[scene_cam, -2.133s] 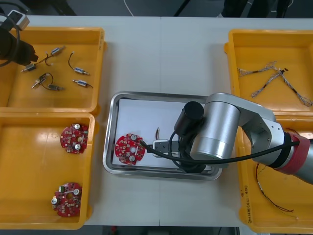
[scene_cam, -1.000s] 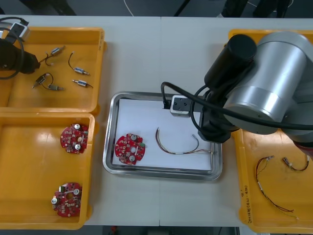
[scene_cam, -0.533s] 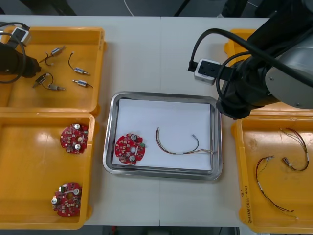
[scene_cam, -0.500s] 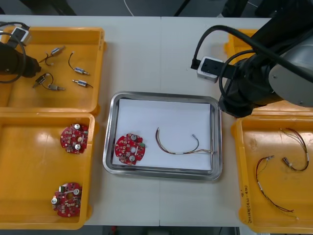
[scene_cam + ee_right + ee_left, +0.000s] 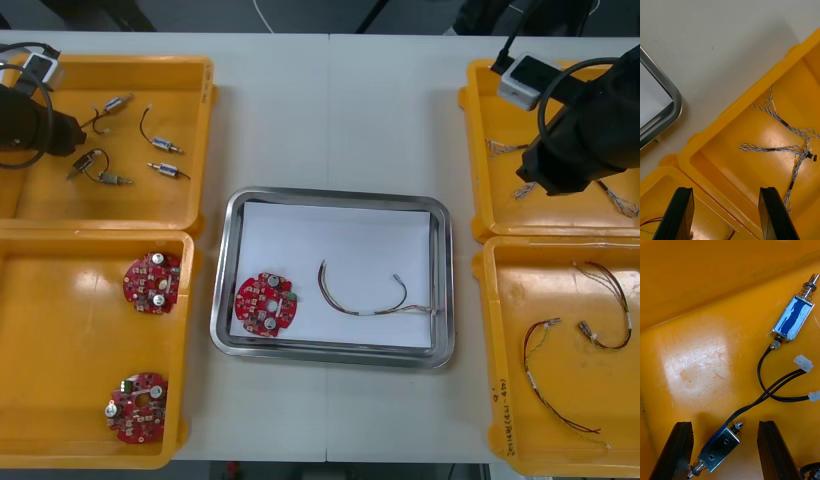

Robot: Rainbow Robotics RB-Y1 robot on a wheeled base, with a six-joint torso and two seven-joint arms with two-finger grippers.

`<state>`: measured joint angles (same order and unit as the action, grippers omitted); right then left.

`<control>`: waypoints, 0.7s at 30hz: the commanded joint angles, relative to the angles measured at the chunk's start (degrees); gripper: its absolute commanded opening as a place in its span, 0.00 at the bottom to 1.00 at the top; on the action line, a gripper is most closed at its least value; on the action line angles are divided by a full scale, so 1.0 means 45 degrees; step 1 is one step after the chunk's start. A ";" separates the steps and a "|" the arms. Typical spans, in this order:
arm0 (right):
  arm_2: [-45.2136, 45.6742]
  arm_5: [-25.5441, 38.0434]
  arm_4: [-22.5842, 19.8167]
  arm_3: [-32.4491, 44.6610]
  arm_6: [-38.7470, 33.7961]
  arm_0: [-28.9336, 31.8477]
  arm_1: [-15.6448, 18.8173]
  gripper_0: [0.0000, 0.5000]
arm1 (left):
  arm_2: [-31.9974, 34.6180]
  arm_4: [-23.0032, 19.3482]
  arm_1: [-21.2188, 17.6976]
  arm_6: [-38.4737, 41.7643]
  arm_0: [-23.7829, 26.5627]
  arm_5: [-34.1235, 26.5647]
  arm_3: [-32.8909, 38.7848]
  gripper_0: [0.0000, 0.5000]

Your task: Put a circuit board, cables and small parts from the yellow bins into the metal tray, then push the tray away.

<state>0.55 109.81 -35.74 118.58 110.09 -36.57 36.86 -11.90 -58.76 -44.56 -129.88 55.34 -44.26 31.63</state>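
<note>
The metal tray (image 5: 226, 262), white inside, holds a round red circuit board (image 5: 266, 304) and a thin red and yellow cable (image 5: 365, 296). My right arm (image 5: 578, 132) hangs over the far right yellow bin (image 5: 478, 150). The right gripper (image 5: 727, 215) is open and holds nothing, above that bin's near rim, with twisted blue and white cables (image 5: 790, 147) lying beyond the fingers. My left arm (image 5: 28, 118) is over the far left bin (image 5: 190, 140). The left gripper (image 5: 723, 452) is open, with a small metal part (image 5: 717, 451) on a black cable lying between its fingers.
A second small metal part (image 5: 794, 318) lies farther off in the far left bin, and others (image 5: 165, 170) lie nearby. The near left bin holds two circuit boards (image 5: 152, 282) (image 5: 137, 407). Red and yellow cables (image 5: 545, 375) lie in the near right bin. A tray corner (image 5: 666, 112) shows beside the right bins.
My right arm has risen off the tray, leaving the red and yellow cable in it, and has swung right and back over the far right bin. The left arm has barely moved.
</note>
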 commanded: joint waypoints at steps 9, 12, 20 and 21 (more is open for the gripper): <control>0.2105 0.0042 0.0794 -0.2270 0.0476 -0.0056 0.0656 1.00 | -0.0167 -0.0048 0.0040 -0.1881 -0.0012 0.0128 0.0081 1.00; 0.2105 0.0042 0.1048 -0.2797 0.0691 -0.0212 0.0734 1.00 | -0.0167 -0.0028 0.0040 -0.1900 -0.0130 0.0186 0.0081 1.00; 0.2613 0.0042 0.1458 -0.5043 0.1199 -0.1267 0.0773 1.00 | -0.0148 0.0069 0.0040 -0.1939 -0.0188 0.0186 0.0061 1.00; 0.2652 0.0042 0.1478 -0.5180 0.1258 -0.1345 0.0773 1.00 | -0.0167 0.0069 0.0040 -0.1939 -0.0208 0.0186 0.0061 1.00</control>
<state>9.69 109.82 -29.87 97.08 113.67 -38.82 38.18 -11.90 -58.74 -44.54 -129.96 54.82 -44.20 31.61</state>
